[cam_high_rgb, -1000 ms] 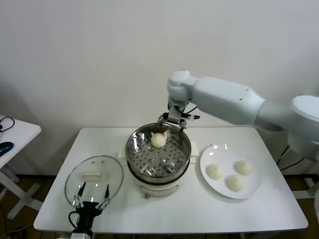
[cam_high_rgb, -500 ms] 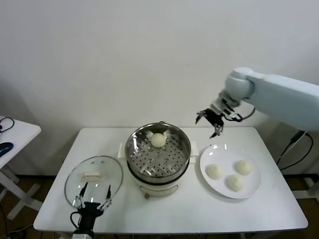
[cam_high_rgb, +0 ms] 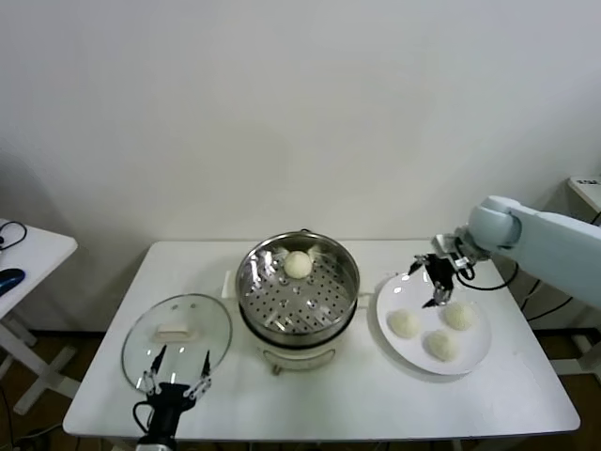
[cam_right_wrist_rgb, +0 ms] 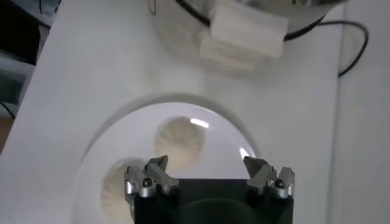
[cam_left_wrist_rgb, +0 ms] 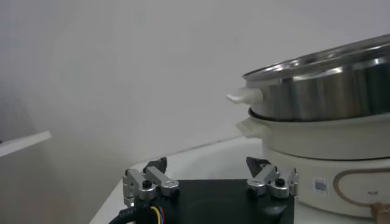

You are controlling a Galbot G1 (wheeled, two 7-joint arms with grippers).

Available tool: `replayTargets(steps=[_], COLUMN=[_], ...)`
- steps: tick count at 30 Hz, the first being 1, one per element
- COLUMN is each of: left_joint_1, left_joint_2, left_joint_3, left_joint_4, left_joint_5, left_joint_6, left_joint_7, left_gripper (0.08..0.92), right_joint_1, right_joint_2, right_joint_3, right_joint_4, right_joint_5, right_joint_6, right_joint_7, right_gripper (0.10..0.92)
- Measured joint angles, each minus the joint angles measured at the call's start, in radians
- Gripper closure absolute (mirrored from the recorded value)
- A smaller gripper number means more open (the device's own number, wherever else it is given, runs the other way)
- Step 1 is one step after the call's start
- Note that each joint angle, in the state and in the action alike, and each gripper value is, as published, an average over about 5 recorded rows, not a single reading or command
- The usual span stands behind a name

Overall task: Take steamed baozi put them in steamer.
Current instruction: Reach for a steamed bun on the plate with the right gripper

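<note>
While one steamed baozi [cam_high_rgb: 298,264] sits inside the steamer [cam_high_rgb: 299,297] and three more lie on the plate [cam_high_rgb: 474,355] just beside it, the right gripper [cam_high_rgb: 439,278] hovers over that plate, jaws open and empty, and the left gripper [cam_high_rgb: 173,375] waits open-jawed at the worktop's [cam_high_rgb: 357,395] near edge.

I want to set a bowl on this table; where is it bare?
Bare table runs along the front, between the lid and plate, before the steamer. The back corners are also bare. The plate side is crowded: three baozi, right claw above.
</note>
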Motion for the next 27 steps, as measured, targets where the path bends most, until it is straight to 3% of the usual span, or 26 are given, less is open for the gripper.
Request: replayTargets(steps=[27], left_joint_1=[0.01], left_joint_2=[-0.001], left_joint_3=[-0.001], left_joint_4=[0.006], left_joint_5=[-0.012], left_joint_6=[-0.001], left_joint_7=[-0.003], left_gripper=[0.177], right_joint_1=[-0.171], right_joint_2=[0.139], right_joint_3=[0.074], right_joint_4=[-0.187], right_joint_5=[0.004], right_joint_6=[-0.029], right_joint_7=[-0.01], right_gripper=[0.203])
